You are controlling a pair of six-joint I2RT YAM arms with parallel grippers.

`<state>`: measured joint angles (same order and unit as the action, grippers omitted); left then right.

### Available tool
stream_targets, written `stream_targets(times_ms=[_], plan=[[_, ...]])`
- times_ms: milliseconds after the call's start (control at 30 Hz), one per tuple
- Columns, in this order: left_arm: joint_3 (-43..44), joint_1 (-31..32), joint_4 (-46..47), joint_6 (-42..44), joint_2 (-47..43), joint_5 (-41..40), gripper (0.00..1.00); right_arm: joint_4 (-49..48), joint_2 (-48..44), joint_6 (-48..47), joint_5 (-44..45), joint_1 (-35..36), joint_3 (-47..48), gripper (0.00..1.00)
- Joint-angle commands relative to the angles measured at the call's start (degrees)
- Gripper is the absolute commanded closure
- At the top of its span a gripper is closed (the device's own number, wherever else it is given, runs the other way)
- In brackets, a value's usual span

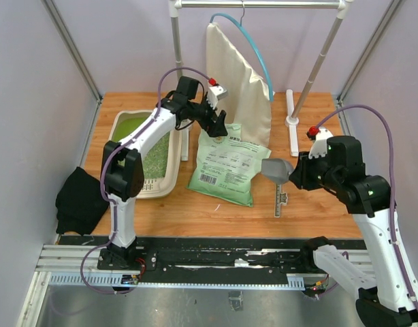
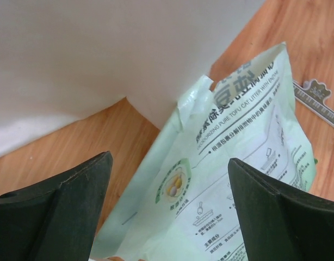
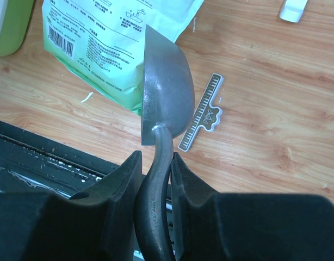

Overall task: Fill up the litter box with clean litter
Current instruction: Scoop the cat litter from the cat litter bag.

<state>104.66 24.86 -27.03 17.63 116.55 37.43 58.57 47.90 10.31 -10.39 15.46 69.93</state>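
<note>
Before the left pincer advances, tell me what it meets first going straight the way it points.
Most likely the green litter bag: one end lies between the open fingers of the left pincer in the wrist view, with the white cloth behind it. Depth is hard to judge.

On the tabletop point(image 1: 318, 204) the litter box point(image 1: 161, 188) sits at the left, with litter point(image 1: 154, 161) in it. The bag point(image 1: 226, 167) lies just to its right, with a cloth point(image 1: 239, 75) hanging behind. A clip point(image 1: 282, 202) lies right of the bag, and the scoop point(image 1: 276, 168) hangs above, between them.
</note>
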Motion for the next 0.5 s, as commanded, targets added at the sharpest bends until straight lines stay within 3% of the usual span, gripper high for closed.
stream_targets(times_ms=[0, 133, 300, 467], plan=[[3.4, -0.3, -6.7, 4.5, 2.8, 6.4, 0.09, 0.7, -0.1, -1.4, -2.5, -1.5, 2.3, 0.99], [2.8, -0.3, -7.4, 4.6, 3.8, 8.7, 0.15, 1.5, -0.3, -1.0, -3.7, -1.7, 2.3, 0.99], [4.6, -0.3, -10.2, 3.1, 4.2, 9.4, 0.54, 2.0, -1.3, -0.2, -4.2, -1.8, 2.3, 0.99], [1.6, -0.3, -9.0, 3.1, -1.1, 8.0, 0.73, 2.8, -1.3, 0.6, -4.0, -1.8, 3.4, 0.99]])
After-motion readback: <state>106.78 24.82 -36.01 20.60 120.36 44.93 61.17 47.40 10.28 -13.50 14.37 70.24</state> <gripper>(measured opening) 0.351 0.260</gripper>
